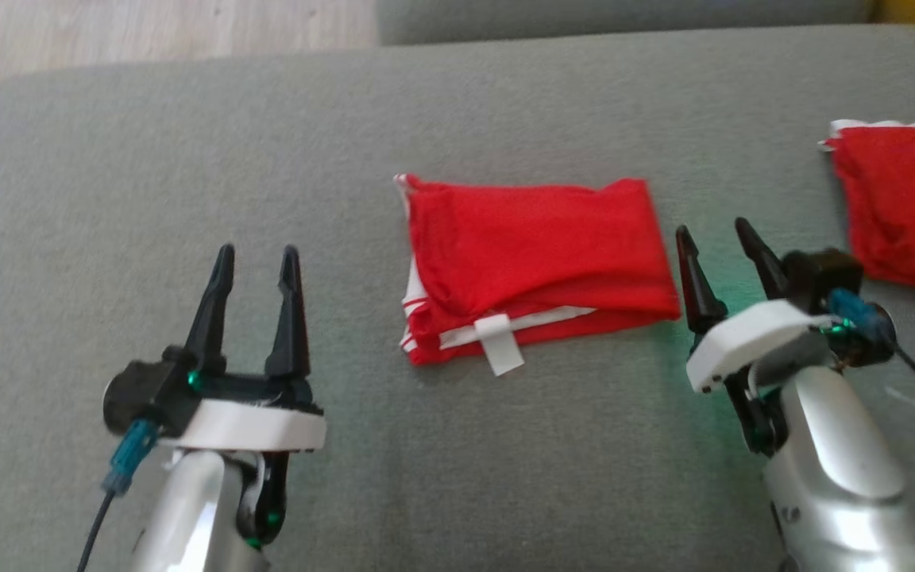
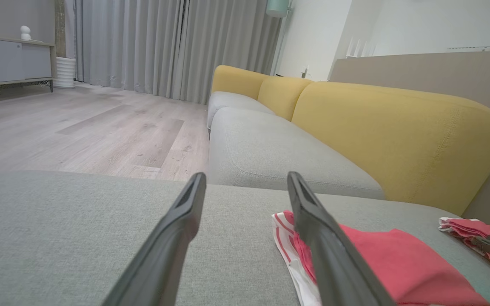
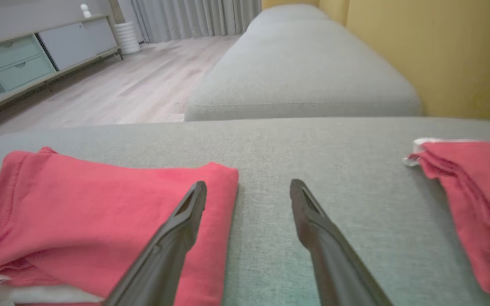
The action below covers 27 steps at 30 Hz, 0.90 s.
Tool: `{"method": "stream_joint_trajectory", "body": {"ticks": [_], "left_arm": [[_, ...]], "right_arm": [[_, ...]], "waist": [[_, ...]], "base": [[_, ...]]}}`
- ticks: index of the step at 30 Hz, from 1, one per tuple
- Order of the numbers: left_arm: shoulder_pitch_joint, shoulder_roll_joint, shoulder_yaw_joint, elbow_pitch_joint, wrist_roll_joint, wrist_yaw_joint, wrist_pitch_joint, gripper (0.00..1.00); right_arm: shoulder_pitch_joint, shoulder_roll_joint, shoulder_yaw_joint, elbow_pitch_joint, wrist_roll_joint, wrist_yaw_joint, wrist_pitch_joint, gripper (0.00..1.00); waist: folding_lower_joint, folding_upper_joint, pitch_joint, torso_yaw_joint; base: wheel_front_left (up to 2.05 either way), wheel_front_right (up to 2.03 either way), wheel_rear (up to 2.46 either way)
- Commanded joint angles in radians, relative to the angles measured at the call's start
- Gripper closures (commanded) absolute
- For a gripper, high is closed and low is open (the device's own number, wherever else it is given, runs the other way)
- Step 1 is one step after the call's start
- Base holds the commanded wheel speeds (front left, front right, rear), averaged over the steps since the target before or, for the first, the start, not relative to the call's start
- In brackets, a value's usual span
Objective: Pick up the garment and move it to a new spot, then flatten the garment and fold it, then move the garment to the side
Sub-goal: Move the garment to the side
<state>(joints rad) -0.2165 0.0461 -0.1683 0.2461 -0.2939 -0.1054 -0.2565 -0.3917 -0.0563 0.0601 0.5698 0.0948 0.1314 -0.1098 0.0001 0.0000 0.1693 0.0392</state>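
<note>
A red garment with white trim lies folded into a rectangle in the middle of the grey cushion; a white tag sticks out at its near edge. In the left wrist view the garment sits right of my fingers; in the right wrist view the garment lies at the left. My left gripper stands open, well to the garment's left, holding nothing. My right gripper is open just off the garment's right edge, nothing between its fingers.
A second red cloth with a white edge lies at the cushion's far right. Beyond the cushion are a further grey seat, a yellow sofa back, wooden floor and a low cabinet.
</note>
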Motion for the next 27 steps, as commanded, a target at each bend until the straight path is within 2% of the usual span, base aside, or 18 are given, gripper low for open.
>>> {"method": "stream_joint_trajectory", "body": {"ticks": [1,12,13,14,15,27], "left_arm": [[-0.046,0.004,0.019,-0.026,-0.009,0.001,-0.005,0.0],[-0.089,0.004,-0.033,-0.009,-0.031,0.008,-0.005,0.0],[-0.089,0.004,-0.034,-0.008,-0.031,0.008,-0.005,0.0],[-0.09,0.004,-0.034,-0.007,-0.031,0.009,-0.005,0.0],[-0.09,0.004,-0.034,-0.005,-0.031,0.009,-0.005,0.0],[-0.092,0.004,-0.06,0.002,-0.02,0.008,-0.005,0.0]], "right_arm": [[-0.044,0.006,0.029,-0.001,0.017,-0.001,0.013,0.0],[-0.153,0.006,0.099,0.26,0.107,-0.001,0.093,0.0],[-0.159,0.006,0.106,0.279,0.105,-0.001,0.092,0.03],[-0.166,0.006,0.112,0.294,0.101,-0.001,0.087,0.65],[-0.172,0.006,0.12,0.307,0.093,-0.001,0.076,1.0],[-0.228,0.003,0.108,0.335,-0.119,-0.001,-0.065,1.0]], "waist": [[-0.0001,0.0,0.03,0.031],[-0.0001,0.0,0.07,0.106],[-0.0001,0.0,0.07,0.109],[-0.0001,0.0,0.069,0.11],[-0.0001,0.0,0.067,0.111],[-0.0001,0.0,0.029,0.041]], "base": [[0.0,0.0,0.0],[0.0,0.0,0.0],[0.0,0.0,0.0],[0.0,0.0,0.0],[0.0,0.0,0.0],[0.0,0.0,0.0]]}}
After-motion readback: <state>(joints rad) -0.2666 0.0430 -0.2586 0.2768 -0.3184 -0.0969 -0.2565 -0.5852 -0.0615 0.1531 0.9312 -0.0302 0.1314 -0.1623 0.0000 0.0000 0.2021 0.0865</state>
